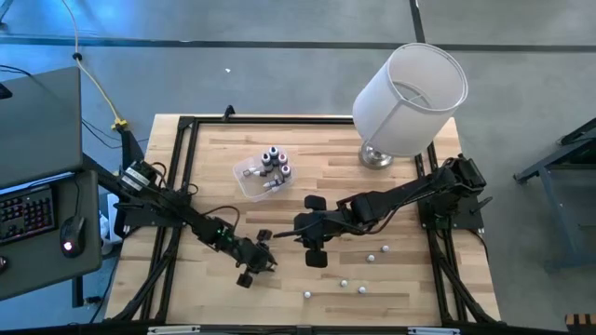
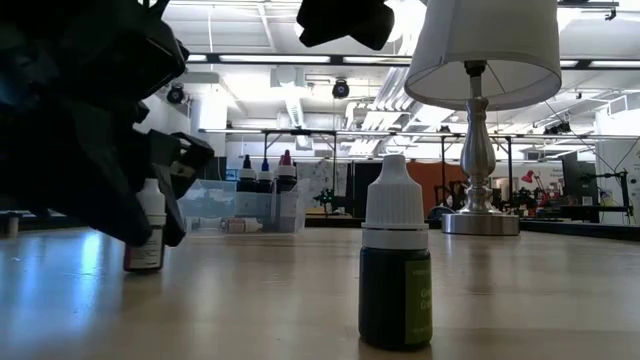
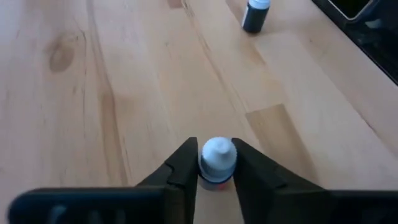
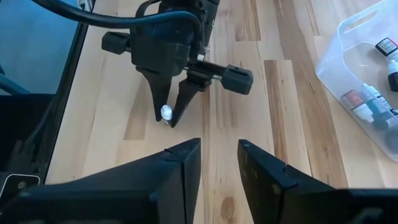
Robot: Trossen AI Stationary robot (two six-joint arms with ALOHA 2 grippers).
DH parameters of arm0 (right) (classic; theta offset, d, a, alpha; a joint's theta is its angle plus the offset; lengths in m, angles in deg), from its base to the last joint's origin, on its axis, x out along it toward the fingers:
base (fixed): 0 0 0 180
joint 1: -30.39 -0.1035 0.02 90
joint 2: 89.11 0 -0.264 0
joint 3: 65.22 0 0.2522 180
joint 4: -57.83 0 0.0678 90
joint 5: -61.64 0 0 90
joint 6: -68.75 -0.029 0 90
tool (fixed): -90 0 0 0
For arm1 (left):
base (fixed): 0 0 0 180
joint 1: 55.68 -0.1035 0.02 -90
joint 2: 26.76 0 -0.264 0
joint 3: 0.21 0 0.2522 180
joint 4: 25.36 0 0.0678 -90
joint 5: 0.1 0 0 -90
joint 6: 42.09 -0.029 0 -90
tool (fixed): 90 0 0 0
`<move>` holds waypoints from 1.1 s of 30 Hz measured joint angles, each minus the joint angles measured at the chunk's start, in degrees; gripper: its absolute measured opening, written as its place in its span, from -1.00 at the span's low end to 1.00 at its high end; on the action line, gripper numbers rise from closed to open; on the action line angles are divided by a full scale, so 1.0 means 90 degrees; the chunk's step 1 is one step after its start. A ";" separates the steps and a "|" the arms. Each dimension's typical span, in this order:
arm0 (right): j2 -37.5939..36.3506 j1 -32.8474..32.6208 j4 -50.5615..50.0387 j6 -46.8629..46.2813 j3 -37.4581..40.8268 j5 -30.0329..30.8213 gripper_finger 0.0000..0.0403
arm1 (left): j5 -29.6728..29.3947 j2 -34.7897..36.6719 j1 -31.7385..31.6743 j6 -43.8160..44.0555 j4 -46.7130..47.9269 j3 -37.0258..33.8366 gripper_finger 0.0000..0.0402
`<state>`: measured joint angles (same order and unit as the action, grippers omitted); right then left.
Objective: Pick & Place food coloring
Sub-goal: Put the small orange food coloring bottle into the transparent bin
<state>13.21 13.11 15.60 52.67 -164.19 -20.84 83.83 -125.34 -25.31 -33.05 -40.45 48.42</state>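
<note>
A small food coloring bottle (image 3: 217,160) with a white cap and a dark red body stands on the wooden table near its front, left of the middle. My left gripper (image 1: 257,264) is shut on it, and the right wrist view shows the same gripper (image 4: 166,114) around the white cap. My right gripper (image 4: 219,163) hangs open above the table's middle (image 1: 315,244), with nothing between its fingers. A dark green bottle (image 2: 395,265) stands upright near the front edge. Several more white-capped bottles (image 1: 371,258) stand to the right of it. My left gripper pinches the bottle between its two fingers at the white cap and neck (image 3: 206,167), one finger on each side. The fingers slant down from the table's far left. The bottle stands upright with its base (image 2: 144,266) on the table.
A clear plastic tub (image 1: 250,177) holding several bottles sits at the table's far middle. A lamp with a big white shade (image 1: 410,88) stands at the far right. A black frame (image 1: 186,140) runs around the table's edges. Bare wood lies between the two grippers.
</note>
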 joint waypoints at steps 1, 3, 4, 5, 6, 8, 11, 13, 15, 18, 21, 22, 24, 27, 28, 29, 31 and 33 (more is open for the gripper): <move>0.0000 0.0000 0.0000 0.0000 0.0000 0.0000 -0.51 | -0.0064 0.0000 0.0000 -0.0002 -0.0015 0.0000 -0.68; 0.0000 0.0000 0.0000 0.0000 0.0000 0.0002 -0.51 | -0.0248 0.0021 0.0000 -0.0005 -0.0044 0.0000 -0.74; 0.0000 0.0000 0.0000 0.0000 0.0000 0.0002 -0.51 | -0.0397 0.0099 0.0000 -0.0010 -0.0027 -0.0004 -0.74; 0.0000 0.0000 -0.0001 0.0000 0.0000 0.0002 -0.51 | -0.0594 0.0223 0.0000 0.0004 -0.0023 -0.0005 -0.74; 0.0000 0.0000 0.0000 0.0000 0.0000 0.0002 -0.51 | -0.0807 0.0364 -0.0001 0.0030 -0.0059 -0.0004 -0.74; 0.0000 0.0000 0.0000 0.0000 0.0000 0.0002 -0.51 | -0.1382 0.0716 -0.0063 0.0044 0.0063 0.0005 -0.69; 0.0000 0.0000 0.0000 -0.0051 0.0000 0.0002 -0.51 | -0.2278 0.1554 -0.0243 0.0124 0.0699 -0.0003 -0.62; 0.0001 -0.0002 -0.0001 -0.0141 0.0000 0.0003 -0.51 | -0.2707 0.2227 -0.0466 0.0071 0.1259 0.0002 -0.61; 0.0002 -0.0002 -0.0002 -0.0197 0.0000 0.0003 -0.51 | -0.2915 0.2839 -0.0789 0.0039 0.1983 0.0002 -0.62; 0.0002 -0.0002 -0.0005 -0.0192 0.0000 0.0004 -0.51 | -0.2813 0.3495 -0.1456 0.0077 0.3003 0.0002 -0.64; 0.0002 -0.0002 -0.0005 -0.0192 0.0000 0.0004 -0.51 | -0.2692 0.3735 -0.2197 0.0334 0.3519 -0.0126 -0.64; 0.0002 -0.0002 -0.0005 -0.0192 0.0000 0.0004 -0.51 | -0.2642 0.3733 -0.2430 0.0353 0.3482 -0.0227 -0.64; 0.0002 -0.0002 -0.0005 -0.0189 0.0000 0.0006 -0.51 | -0.2344 0.3702 -0.2853 0.0362 0.3292 -0.0497 -0.64; 0.0002 -0.0002 -0.0006 -0.0189 0.0000 0.0029 -0.51 | -0.1864 0.3438 -0.3349 0.0383 0.2577 -0.0865 -0.64; 0.0002 -0.0002 -0.0007 -0.0189 0.0000 0.0029 -0.51 | -0.1805 0.3350 -0.3468 0.0417 0.2382 -0.0975 -0.64; 0.0002 -0.0002 -0.0004 -0.0187 0.0004 0.0032 -0.51 | -0.1701 0.3279 -0.3567 0.0432 0.2217 -0.1061 -0.64; 0.0002 -0.0002 -0.0004 -0.0171 0.0036 0.0038 -0.51 | -0.1604 0.3232 -0.3757 0.0438 0.2036 -0.1139 -0.64; 0.0005 -0.0002 0.0006 -0.0163 0.0090 0.0077 -0.51 | -0.1482 0.3170 -0.3892 0.0524 0.2064 -0.1141 -0.64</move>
<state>13.25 13.09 15.65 51.21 -163.38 -20.15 70.49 -96.81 -60.34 -28.34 -21.88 38.15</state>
